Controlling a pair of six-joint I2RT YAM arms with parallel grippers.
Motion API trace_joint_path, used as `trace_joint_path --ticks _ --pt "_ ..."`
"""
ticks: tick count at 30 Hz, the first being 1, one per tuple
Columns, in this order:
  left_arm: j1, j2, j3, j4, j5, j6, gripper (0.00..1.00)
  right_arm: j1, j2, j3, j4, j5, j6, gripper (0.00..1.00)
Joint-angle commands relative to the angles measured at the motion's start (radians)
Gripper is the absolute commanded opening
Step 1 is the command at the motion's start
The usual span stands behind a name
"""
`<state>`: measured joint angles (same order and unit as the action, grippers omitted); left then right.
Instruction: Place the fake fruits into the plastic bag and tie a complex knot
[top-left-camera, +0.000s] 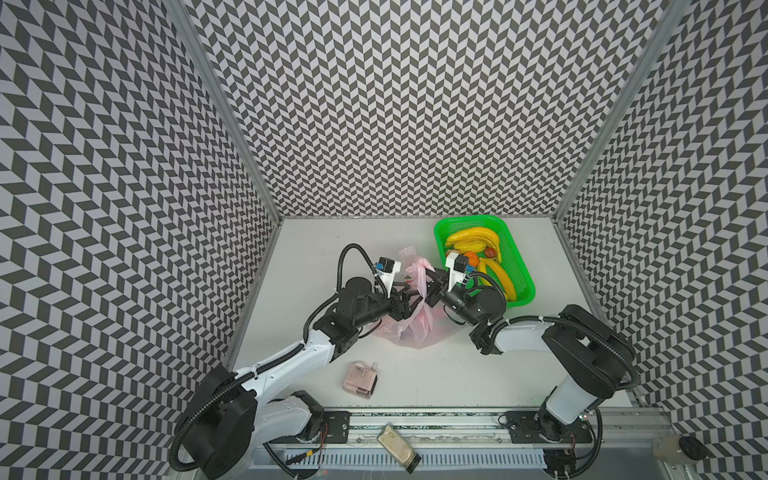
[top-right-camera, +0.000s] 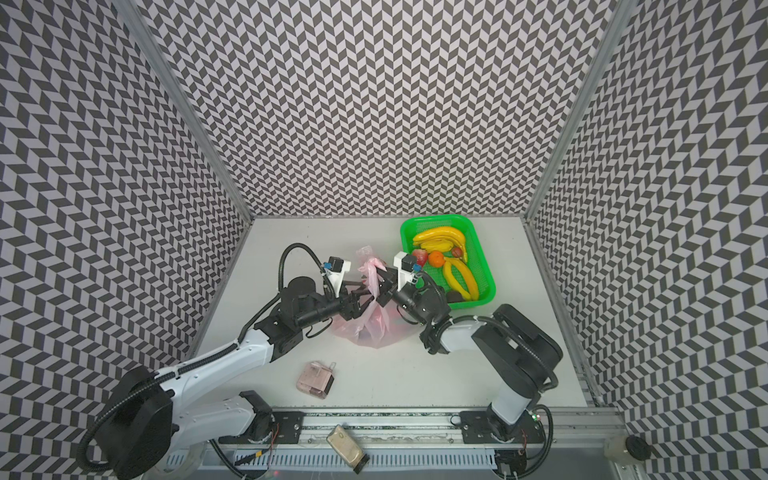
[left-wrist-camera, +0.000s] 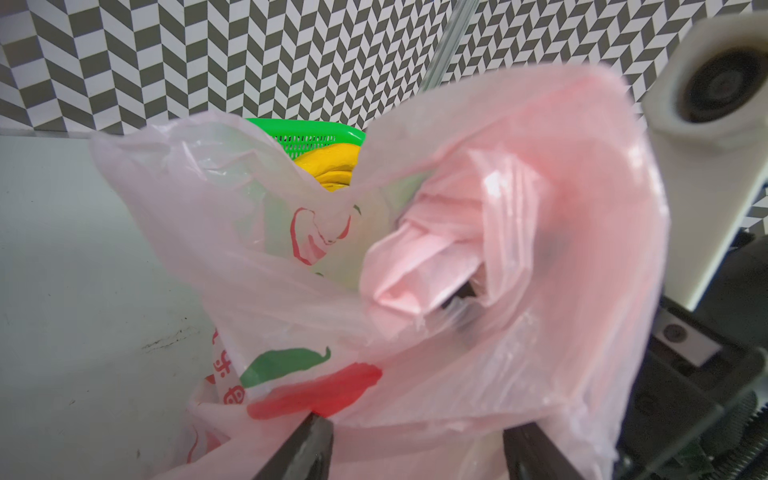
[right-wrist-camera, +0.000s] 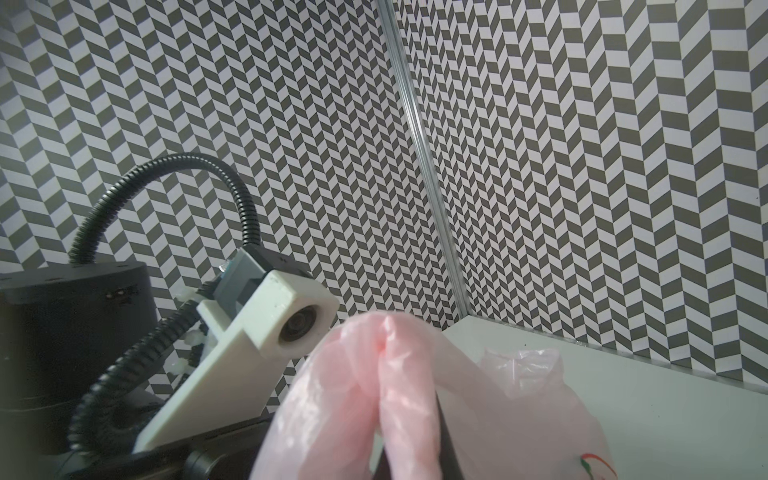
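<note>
My right gripper (top-left-camera: 432, 286) pinches the plastic bag (top-left-camera: 409, 334) by its handle, mid-table. My left gripper (top-left-camera: 415, 301) gapes wide around loose film. The fake fruits (top-left-camera: 471, 240) sit in the green basket (top-left-camera: 524, 272). Risk as I see it: thin film slips and the mouth collapses before loading.

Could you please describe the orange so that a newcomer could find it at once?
On the white table, find the green basket at the far right. The orange lies inside, between the yellow bananas, the only round, bright orange fruit there.
</note>
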<state>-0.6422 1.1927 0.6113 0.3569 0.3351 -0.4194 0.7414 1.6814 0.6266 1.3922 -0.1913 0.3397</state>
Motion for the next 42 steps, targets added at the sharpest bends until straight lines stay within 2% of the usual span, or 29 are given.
trace_joint_path --ticks 1,4,8,12,20,24,27,33,37,42 --pt "-0.012 0.026 -0.014 0.088 -0.020 -0.030 0.66 0.021 -0.028 -0.007 0.101 -0.045 0.030 0.00" --pt "-0.014 0.013 -0.019 0.078 -0.023 -0.020 0.67 0.021 -0.029 -0.014 0.104 -0.039 0.027 0.00" --pt "-0.010 -0.052 -0.019 -0.006 -0.098 0.022 0.71 0.021 -0.032 -0.021 0.115 -0.032 0.022 0.00" --pt "0.005 -0.123 -0.019 -0.081 -0.119 0.059 0.76 0.018 -0.032 -0.038 0.142 -0.017 0.019 0.00" --pt "0.035 -0.257 -0.010 -0.218 -0.104 0.073 0.86 -0.009 -0.013 -0.049 0.217 -0.066 0.053 0.00" --pt "0.083 -0.330 0.009 -0.271 -0.078 0.071 0.88 -0.024 0.003 -0.055 0.260 -0.094 0.080 0.00" --pt "0.161 -0.363 0.028 -0.277 0.012 0.031 0.85 -0.027 0.003 -0.052 0.257 -0.115 0.079 0.00" --pt "0.313 -0.334 0.057 -0.229 0.272 -0.224 0.73 -0.028 0.011 -0.049 0.261 -0.129 0.068 0.00" --pt "0.320 -0.256 0.028 -0.113 0.399 -0.372 0.54 -0.028 0.024 -0.043 0.267 -0.123 0.074 0.00" --pt "0.286 -0.195 -0.042 0.006 0.430 -0.481 0.48 -0.027 0.061 -0.032 0.323 -0.117 0.115 0.00"
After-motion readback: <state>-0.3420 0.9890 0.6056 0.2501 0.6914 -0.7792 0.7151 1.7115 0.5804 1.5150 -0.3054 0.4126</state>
